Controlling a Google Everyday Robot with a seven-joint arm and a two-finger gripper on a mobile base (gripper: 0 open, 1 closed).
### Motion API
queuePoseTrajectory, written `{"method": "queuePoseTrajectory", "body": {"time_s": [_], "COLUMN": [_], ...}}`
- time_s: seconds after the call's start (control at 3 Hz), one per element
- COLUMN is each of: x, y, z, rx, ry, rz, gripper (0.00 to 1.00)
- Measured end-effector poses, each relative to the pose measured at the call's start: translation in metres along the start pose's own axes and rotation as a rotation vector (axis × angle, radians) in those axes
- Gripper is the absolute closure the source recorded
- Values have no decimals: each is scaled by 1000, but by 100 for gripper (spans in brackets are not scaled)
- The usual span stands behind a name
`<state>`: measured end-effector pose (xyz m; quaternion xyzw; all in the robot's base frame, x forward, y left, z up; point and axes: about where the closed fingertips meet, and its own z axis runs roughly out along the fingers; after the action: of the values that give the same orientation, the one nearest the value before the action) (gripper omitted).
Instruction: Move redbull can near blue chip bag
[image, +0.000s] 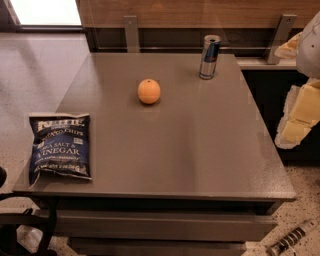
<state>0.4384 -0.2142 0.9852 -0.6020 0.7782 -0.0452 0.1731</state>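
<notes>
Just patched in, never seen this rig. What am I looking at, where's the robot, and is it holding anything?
One camera looks down on a grey table; where the camera is mounted is not recorded. The robot has a mobile base and one arm. Only its pale gripper shows, at the right edge, beside the table. The redbull can stands upright at the far right, an orange sits left of it and nearer, and the blue chip bag lies flat at the near left edge. All three rest on the table, so the gripper holds none.
</notes>
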Motion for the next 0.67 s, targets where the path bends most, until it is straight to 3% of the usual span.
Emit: {"method": "queuePoseTrajectory", "body": {"time_s": [0.33,0.67], "x": [0,5], "y": [0,-17], "z": [0,-2], "rx": [0,31], "ry": [0,-5], "rz": [0,35], "gripper": [0,0]}}
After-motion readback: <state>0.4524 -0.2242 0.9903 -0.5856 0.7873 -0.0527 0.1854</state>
